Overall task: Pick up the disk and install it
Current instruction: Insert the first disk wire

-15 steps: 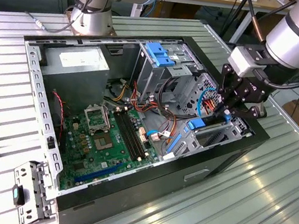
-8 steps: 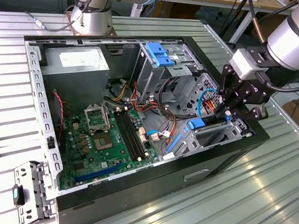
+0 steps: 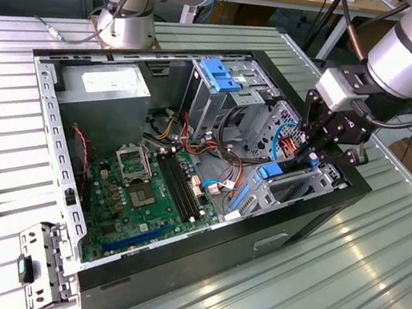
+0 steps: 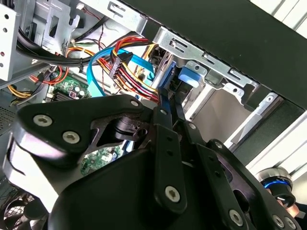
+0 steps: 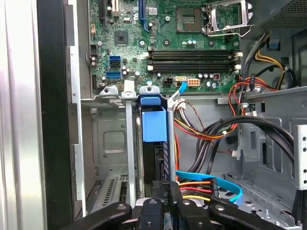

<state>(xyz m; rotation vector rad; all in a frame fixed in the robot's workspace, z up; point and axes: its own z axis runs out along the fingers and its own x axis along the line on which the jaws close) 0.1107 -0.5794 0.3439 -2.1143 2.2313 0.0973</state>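
So the gripper [image 3: 309, 157] is clamped tight on the disk [image 5: 154, 125], which sits on edge in the drive bay [image 5: 112, 139] of the open computer case [image 3: 57, 201].

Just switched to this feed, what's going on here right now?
The gripper is down inside the open computer case, at the drive bay on the exterior view's right. Its fingers are closed on the edge of the disk, which stands on edge in the metal bay with its light-blue carrier showing. The disk looks partly seated in the slot; whether it is fully home cannot be told. The motherboard lies beside the bay.
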